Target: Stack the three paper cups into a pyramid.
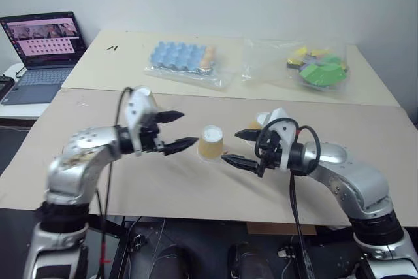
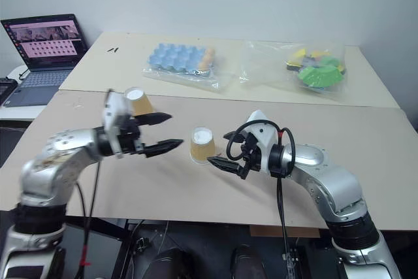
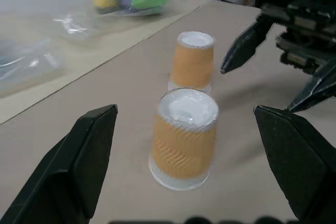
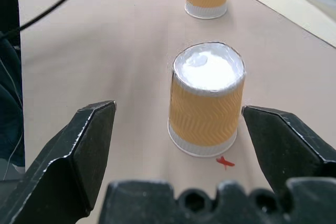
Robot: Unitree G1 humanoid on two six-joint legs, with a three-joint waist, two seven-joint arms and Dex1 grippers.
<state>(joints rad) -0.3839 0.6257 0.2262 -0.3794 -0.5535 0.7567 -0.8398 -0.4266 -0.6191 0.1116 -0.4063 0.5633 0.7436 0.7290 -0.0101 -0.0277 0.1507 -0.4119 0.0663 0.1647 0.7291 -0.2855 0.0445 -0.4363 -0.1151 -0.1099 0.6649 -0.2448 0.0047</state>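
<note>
Standing mouth-down on the tan matte table [image 1: 366,129], the small tapered paper cup with tan-orange zigzag-ribbed sides and a white base [image 1: 211,143] sits between both grippers, touching neither, one observer says.

And the other two paper cups, asks the second.

Same ribbed, tapered make, also inverted. One cup [image 2: 138,101] stands behind the left gripper [image 1: 188,129]. The other cup [image 1: 261,121] is partly hidden behind the right gripper [image 1: 230,146]. All three are on the table, apart from each other, none stacked.

How do the fingers stand?

The left gripper's pointed black fingers are spread wide, holding nothing. The right gripper's are spread just as wide around empty air, beside the middle cup.

Anything further back?

A blue moulded tray in crinkled clear plastic [image 1: 183,57], a clear bag of green and yellow pieces [image 1: 317,66], and an open laptop [image 1: 42,47].
</note>
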